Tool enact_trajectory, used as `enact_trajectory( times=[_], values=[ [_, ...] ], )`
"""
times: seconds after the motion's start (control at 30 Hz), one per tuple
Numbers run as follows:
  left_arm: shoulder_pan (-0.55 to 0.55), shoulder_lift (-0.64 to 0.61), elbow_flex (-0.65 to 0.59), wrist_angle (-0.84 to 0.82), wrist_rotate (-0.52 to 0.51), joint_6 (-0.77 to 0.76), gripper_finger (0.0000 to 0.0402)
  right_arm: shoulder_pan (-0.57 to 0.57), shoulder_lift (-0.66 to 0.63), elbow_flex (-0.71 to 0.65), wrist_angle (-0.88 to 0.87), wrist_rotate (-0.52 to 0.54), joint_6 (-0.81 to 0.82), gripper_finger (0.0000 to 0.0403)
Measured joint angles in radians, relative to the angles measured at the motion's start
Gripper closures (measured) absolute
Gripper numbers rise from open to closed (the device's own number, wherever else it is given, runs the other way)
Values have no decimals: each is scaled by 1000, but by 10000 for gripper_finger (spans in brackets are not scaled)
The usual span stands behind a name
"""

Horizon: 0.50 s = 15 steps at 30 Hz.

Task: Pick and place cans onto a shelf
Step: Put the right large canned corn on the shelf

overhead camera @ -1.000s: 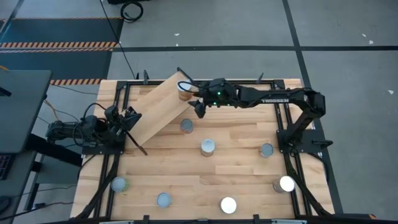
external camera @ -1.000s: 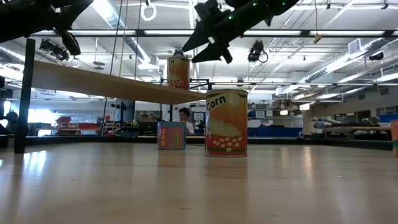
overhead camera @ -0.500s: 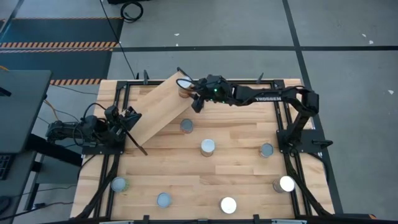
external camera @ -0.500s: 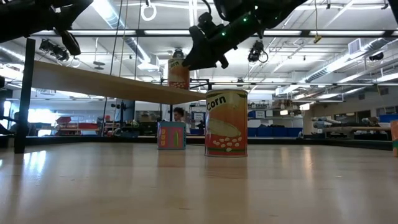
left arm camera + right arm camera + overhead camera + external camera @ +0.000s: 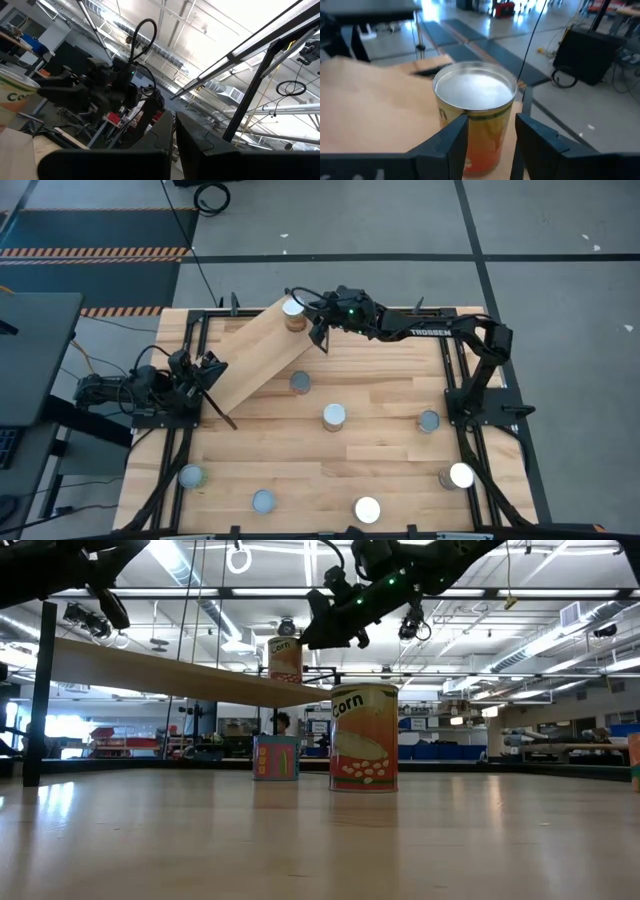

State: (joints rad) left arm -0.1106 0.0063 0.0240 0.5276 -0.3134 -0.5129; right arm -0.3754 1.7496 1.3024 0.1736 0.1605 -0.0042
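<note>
Right wrist view: can on shelf, seen between the right gripper's fingers.

One can (image 5: 474,117) stood upright on the light-wood shelf (image 5: 375,105), near the shelf's far corner, silver top showing, label yellow above and orange-red lower down. The right gripper (image 5: 490,135) faced the can with fingers (image 5: 449,142) spread apart, the left one in front of part of it; whether they touched the can could not be told. Beyond the can: grey floor, striped floor marking, and a dark case (image 5: 587,55) with a black cable.
</note>
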Motion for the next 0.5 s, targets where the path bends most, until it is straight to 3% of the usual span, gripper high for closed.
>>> enact_trajectory(
  times=[0.33, 0.5],
  values=[
    [-1, 0, 0, 5, -7, 0, 377, -8, 80, 0, 187, -1, 0, 233],
    [0, 0, 0, 7, -11, 0, 377, -8, 80, 0, 177, 3, 6, 233]
  ],
)
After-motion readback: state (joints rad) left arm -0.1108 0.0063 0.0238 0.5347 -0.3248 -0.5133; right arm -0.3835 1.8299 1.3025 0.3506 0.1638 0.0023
